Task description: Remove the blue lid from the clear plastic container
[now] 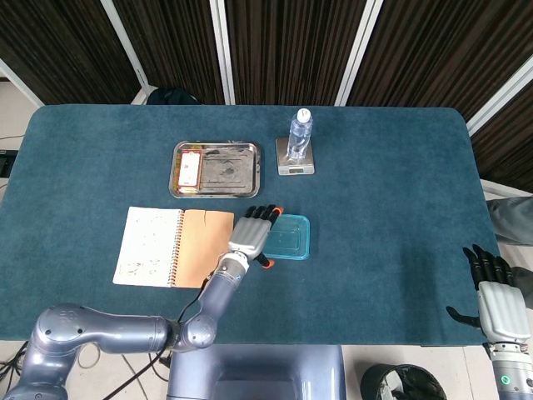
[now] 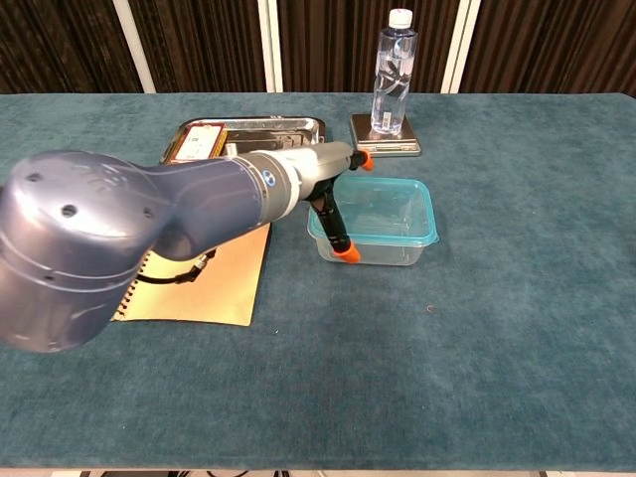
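So from the head view, the container [image 1: 285, 237] sits about dead center on the table [image 1: 391, 192], with the blue lid [image 1: 291, 235] on top, so the actual job hasn't happened yet as far as I can tell. The left hand [image 1: 251, 236] is over the container's left edge, fingers stretched out flat and pointing toward 12 o'clock, holding nothing. Whether it's touching the lid or just hovering, can't tell from up here. The right hand [image 1: 497, 302] is way off at the table's 4 o'clock corner, fingers apart and empty, well apart from everything. Other stuff: a notebook [image 1: 173, 247] at 9 o'clock of the container, a tray [image 1: 215, 168] up at 11, and a bottle [image 1: 299, 136] on a scale [image 1: 296, 165] at 12. Chest view: the left arm fills most of the left side, and the left hand [image 2: 336, 204] shows mostly as a thumb hanging down over the container's [image 2: 383, 229] left front corner, its orange tip low against the wall there. Lid [image 2: 393, 211] looks fully seated, rim flush all round. My guess is it's lining up to hook that corner, so everything's left: grip, peel, lift away.
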Action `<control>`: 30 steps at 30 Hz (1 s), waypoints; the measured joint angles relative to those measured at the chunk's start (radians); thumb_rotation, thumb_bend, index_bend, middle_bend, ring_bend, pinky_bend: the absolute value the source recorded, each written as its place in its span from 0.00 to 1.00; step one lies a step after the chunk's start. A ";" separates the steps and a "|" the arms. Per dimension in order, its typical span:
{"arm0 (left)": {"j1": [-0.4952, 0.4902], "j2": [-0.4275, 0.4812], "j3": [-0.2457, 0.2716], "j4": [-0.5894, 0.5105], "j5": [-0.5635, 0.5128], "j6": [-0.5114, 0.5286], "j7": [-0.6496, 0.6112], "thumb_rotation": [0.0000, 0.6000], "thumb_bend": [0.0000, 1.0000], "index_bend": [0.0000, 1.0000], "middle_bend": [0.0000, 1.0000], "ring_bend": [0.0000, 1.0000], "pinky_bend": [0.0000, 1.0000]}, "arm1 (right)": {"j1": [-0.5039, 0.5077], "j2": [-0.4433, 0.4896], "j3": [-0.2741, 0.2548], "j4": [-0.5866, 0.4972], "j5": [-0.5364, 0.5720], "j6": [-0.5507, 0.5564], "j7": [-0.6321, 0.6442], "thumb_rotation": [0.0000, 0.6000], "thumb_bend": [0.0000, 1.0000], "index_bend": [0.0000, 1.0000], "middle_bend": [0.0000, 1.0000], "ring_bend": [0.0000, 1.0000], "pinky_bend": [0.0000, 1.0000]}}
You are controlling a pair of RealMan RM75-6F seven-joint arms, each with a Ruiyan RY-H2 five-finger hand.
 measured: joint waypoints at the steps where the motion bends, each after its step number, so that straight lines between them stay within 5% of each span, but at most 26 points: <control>1: -0.006 -0.007 -0.002 0.012 -0.003 -0.005 -0.001 1.00 0.00 0.00 0.00 0.00 0.02 | 0.000 0.000 0.000 0.000 0.001 0.000 0.000 1.00 0.18 0.00 0.00 0.00 0.00; 6: -0.042 -0.046 -0.014 0.081 -0.016 -0.031 -0.006 1.00 0.01 0.00 0.02 0.02 0.17 | 0.000 0.001 0.001 -0.001 0.005 -0.001 -0.001 1.00 0.18 0.00 0.00 0.00 0.00; 13: -0.073 -0.087 -0.013 0.157 0.038 -0.041 -0.025 1.00 0.14 0.07 0.26 0.24 0.42 | 0.001 0.003 -0.001 -0.002 0.001 -0.002 0.001 1.00 0.18 0.00 0.00 0.00 0.00; 23: -0.053 -0.104 0.064 0.207 0.320 -0.038 -0.153 1.00 0.15 0.16 0.28 0.26 0.43 | 0.000 0.006 -0.007 -0.005 -0.011 0.002 -0.001 1.00 0.18 0.00 0.00 0.00 0.00; 30: 0.000 -0.012 0.150 0.160 0.491 -0.075 -0.269 1.00 0.15 0.18 0.28 0.25 0.43 | 0.002 0.009 -0.016 -0.011 -0.040 0.005 -0.008 1.00 0.18 0.00 0.00 0.00 0.00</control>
